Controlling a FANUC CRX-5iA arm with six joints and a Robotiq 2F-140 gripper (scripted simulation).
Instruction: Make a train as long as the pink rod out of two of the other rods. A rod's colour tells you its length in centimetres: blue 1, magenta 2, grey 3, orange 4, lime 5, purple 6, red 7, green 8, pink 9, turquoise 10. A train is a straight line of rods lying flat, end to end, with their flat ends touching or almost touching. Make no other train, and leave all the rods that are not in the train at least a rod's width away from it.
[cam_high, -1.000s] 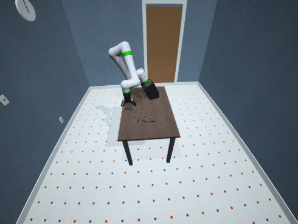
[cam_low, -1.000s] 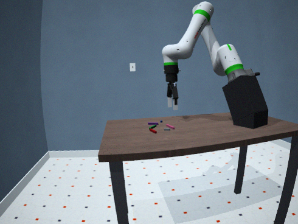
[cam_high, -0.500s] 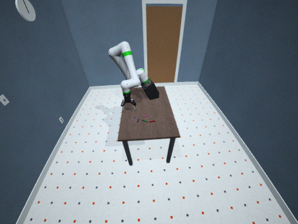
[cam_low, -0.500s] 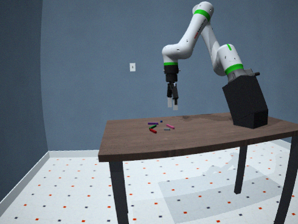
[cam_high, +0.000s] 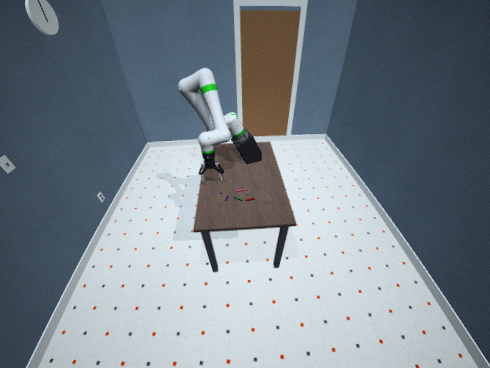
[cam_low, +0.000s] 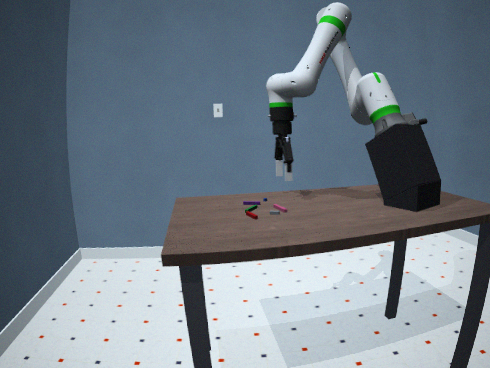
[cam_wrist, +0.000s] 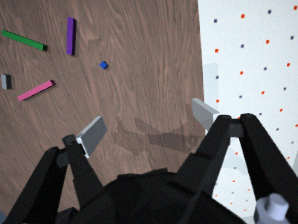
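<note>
Seen from the wrist, left to right around the pink rod (cam_wrist: 35, 90), itself slanting up to the right:

- Just left of it, the short grey rod (cam_wrist: 6, 81), cut by the frame edge.
- Above it, the green rod (cam_wrist: 23, 40), with long axis slanting down to the right.
- Up and right of it, the purple rod (cam_wrist: 70, 35), nearly vertical in the frame.
- Further right, the tiny blue rod (cam_wrist: 103, 64).

All flat on the table (cam_wrist: 150, 50) and apart from each other. Probably light, stiff and smooth. Best pinched across the narrow sides at mid-length, with jaws square to the long axis. Blue likely fiddly to grasp.

Well right of the pink rod and high above the wood, the gripper (cam_wrist: 149, 124), spread fully and holding nothing.
</note>
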